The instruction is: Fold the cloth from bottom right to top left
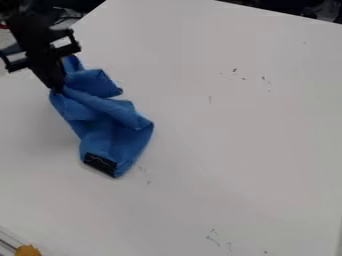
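At the near left corner, an orange, knobbly-edged object (pixel 28 250) lies beside a pale strip with a dark line (pixel 9 245); what these belong to cannot be told. From there the smooth white tabletop (pixel 247 160) runs back across most of the camera view, with a few small dark scuffs (pixel 212 237) towards its near side and more farther back on the right. A short length of its right edge shows at the near right.

Left of the middle is the blue fabric cloth (pixel 117 135), bunched and creased. Its nearest corner, pointing towards the camera, carries a black rectangular patch (pixel 101 164). The near part spreads on the tabletop; the far part rises in loose folds, with a soft shadow on the surface to its left.

The black two-finger gripper (pixel 56 89) comes in from the upper left, tilted, its tips closed on the cloth where the folds draw together. A small flap of cloth stands out just right of it.

The table's left edge passes close behind the gripper, leaving little surface on that side. To the right of the cloth, the tabletop gives a broad stretch for moving. Its far edge slants down to the right, with dark, indistinct things beyond; more dark clutter and cables lie past the upper left edge.
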{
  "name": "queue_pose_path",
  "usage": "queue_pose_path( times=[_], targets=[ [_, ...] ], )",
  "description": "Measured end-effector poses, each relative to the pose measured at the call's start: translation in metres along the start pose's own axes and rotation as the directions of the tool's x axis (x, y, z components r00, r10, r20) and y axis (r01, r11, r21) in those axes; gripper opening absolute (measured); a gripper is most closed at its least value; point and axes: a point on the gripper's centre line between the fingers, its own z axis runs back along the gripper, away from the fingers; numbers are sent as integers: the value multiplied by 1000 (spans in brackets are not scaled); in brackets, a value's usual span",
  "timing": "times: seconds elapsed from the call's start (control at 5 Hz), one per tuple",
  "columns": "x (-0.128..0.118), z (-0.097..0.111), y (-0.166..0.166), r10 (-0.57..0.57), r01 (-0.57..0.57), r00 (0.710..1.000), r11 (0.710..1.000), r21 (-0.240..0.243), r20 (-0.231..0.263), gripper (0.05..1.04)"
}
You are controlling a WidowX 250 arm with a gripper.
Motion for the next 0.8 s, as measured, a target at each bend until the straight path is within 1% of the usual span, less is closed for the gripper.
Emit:
queue_pose_path(
  times=[0.2,0.4,0.6,0.8],
  targets=[
    [-30,-7,6,31,-30,998,999,22,-55,68],
    [-38,-15,18,60,-56,996,997,59,-64,68],
    [-43,-29,28,71,-68,996,996,63,-62,85],
    [-43,-37,31,54,-50,996,998,47,-77,247]
  ],
)
